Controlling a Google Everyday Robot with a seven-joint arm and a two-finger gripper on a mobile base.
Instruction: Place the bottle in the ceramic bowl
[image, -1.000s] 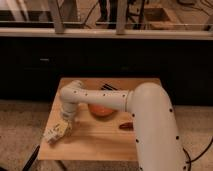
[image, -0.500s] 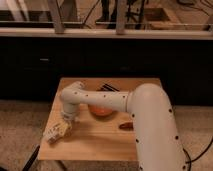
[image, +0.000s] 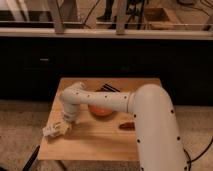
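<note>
At table (image: 100, 145) front-L corner, gripper (image: 61, 127) nearly closed, ceramic bowl (image: 102, 113) to R, partly behind arm (image: 150, 115).

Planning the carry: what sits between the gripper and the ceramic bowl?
Camera view: bare table between the gripper, at the table's front-left, and the ceramic bowl.

Warm overhead light brightens the pale wooden desk (image: 100, 145) and white arm (image: 150, 115); everything just behind is dark. The hand (image: 56, 129) sits lit near the desk's left edge.

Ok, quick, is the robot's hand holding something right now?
Gripper: cannot be told; it is low at the light wooden table's near corner, picture left.
</note>
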